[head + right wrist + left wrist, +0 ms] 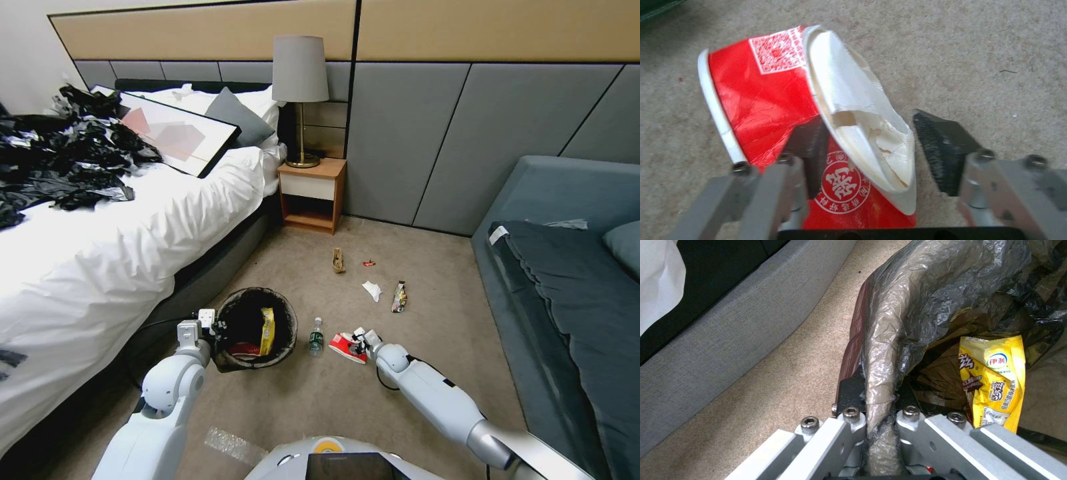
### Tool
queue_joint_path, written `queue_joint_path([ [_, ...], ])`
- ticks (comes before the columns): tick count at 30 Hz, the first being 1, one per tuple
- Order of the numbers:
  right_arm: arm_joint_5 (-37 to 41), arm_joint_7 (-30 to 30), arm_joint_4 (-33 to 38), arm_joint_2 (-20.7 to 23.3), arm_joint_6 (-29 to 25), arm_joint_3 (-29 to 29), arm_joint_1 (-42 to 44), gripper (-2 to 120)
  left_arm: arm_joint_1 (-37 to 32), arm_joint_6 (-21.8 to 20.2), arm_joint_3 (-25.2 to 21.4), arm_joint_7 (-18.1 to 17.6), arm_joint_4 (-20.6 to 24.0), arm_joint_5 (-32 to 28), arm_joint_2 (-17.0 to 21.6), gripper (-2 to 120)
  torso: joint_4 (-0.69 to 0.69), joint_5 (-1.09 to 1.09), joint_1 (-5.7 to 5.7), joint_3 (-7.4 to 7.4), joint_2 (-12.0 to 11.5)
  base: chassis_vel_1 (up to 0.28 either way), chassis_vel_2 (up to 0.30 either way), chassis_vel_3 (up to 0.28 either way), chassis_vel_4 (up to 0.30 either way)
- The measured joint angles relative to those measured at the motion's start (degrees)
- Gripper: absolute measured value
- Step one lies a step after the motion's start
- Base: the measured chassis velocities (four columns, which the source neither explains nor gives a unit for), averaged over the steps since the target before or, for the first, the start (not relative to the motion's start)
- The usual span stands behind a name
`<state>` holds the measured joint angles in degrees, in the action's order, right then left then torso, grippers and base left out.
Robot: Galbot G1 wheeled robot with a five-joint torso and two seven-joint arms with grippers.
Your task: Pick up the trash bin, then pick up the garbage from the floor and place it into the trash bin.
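- While the left gripper [880,426] is clamped on the lined rim of the trash bin [257,328], the bin sits tilted beside the bed [100,267], its mouth turned up toward the head camera.
- Left wrist view: both fingers pinch the wall and the black liner [951,290] between them, one outside, one inside.
- Bin contents: a yellow snack wrapper [993,380] stands upright against the inner wall; something red lies at the bottom, type not discernible.
- Right gripper [871,146] is low over the carpet [427,333], jaws apart, straddling the crushed red-and-white carton [809,116]. One pad touches the red face; the other pad stands clear of the white rim. Carton not clamped.
- Clear bottle with green label [316,337] stands on the carpet between bin and carton, just beside the bin.
- Farther out on the floor, well apart from both grippers: white tissue [371,289], a second wrapper [399,297], brown scrap [339,260], tiny red wrapper [369,263].
- Nightstand [312,193] with lamp [300,93] stands at the wall; heap of black plastic bags [60,153] lies on the bed.
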<state>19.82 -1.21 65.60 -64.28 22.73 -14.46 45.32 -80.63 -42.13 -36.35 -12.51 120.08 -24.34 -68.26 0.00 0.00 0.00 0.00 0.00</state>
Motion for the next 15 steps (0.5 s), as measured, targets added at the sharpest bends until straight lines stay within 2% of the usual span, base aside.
queue_joint_path([
  [1,0.0,0.0,0.0,0.0,0.0,0.0,0.0,39,0.0,0.0,0.0,0.0,0.0,0.0,0.0,0,0.0,0.0,0.0,0.0,0.0,0.0,0.0,0.0,0.0],
  [3,-0.2,-0.5,-0.7,-0.2,0.0,0.0,-0.1,28,-0.1,0.0,0.0,0.0,0.0,0.0,0.0,0,0.0,0.0,0.0,0.0,0.0,0.0,0.0,0.0,0.0],
  [4,-0.2,-0.5,-0.7,-0.2,0.0,0.0,-0.1,28,-0.1,0.0,0.0,0.0,0.0,0.0,0.0,0,0.0,0.0,0.0,0.0,0.0,0.0,0.0,0.0,0.0],
  [6,-0.7,-0.6,-1.3,-0.7,-0.2,0.0,-0.1,18,0.0,0.0,0.0,0.0,0.0,0.0,0.0,0,-0.01,0.0,0.0,0.0,0.0,0.0,0.0,0.0,0.0],
  [7,-0.7,-0.6,-1.3,-0.7,-0.2,0.0,-0.1,18,0.0,0.0,0.0,0.0,0.0,0.0,0.0,0,-0.01,0.0,0.0,0.0,0.0,0.0,0.0,0.0,0.0],
  [11,-1.4,-0.7,-1.6,-1.3,-0.3,0.0,0.1,1,0.0,0.0,0.1,0.0,0.1,0.0,0.0,0,0.0,0.0,0.0,0.0,0.0,0.0,0.0,0.0,0.0],
  [15,-1.7,-0.9,-1.7,-1.3,-0.3,-0.3,0.1,0,0.0,0.0,0.1,0.0,0.1,0.0,0.0,0,0.0,0.0,0.0,0.0,0.0,0.0,0.0,0.0,0.0],
])
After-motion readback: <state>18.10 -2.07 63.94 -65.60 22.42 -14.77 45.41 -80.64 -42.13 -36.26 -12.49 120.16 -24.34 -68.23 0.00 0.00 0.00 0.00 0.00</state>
